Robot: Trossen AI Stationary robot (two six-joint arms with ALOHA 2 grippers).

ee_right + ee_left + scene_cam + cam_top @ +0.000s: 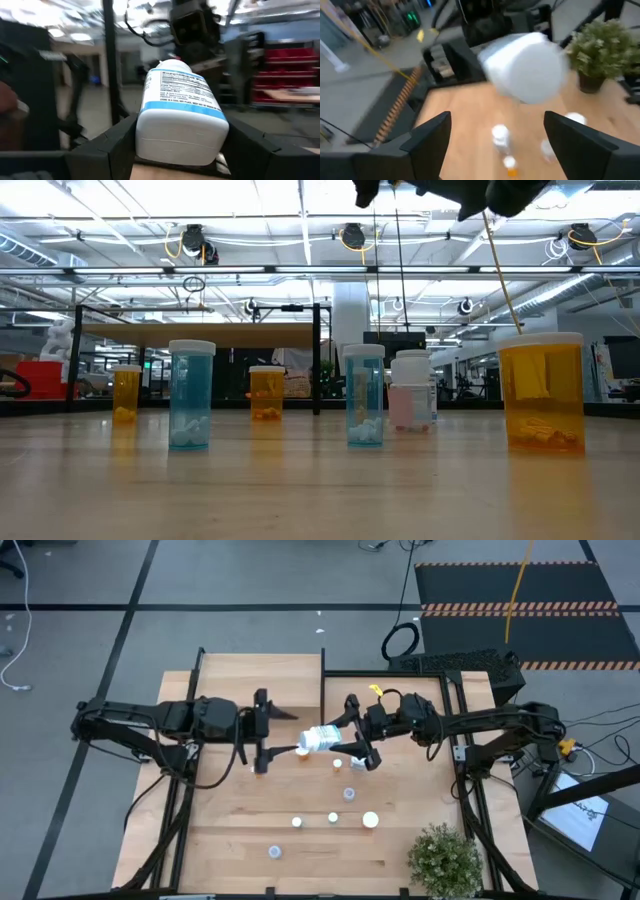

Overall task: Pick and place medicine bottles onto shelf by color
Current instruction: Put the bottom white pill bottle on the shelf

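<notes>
A white bottle with a blue-edged label lies level in the air over the table's middle, held by my right gripper, which reaches in from the right. Its white cap points at my left gripper. My left gripper is open, one finger on either side of the cap end, touching nothing. The shelf is the raised wood board at the far left; it also shows in the low view. Several small bottles stand on the table, amber, bluish and white. My right gripper pinches the white bottle between its two fingers, on the sides of the body at the base end. The fingers come level from the table's right and lie along the bottle. The bottle is lifted clear, on its side, cap toward the table's left.
Loose bottles stand below and nearer than the grippers, some amber and some white-capped. A green potted plant stands at the near right corner. A black upright marks the shelf's right end.
</notes>
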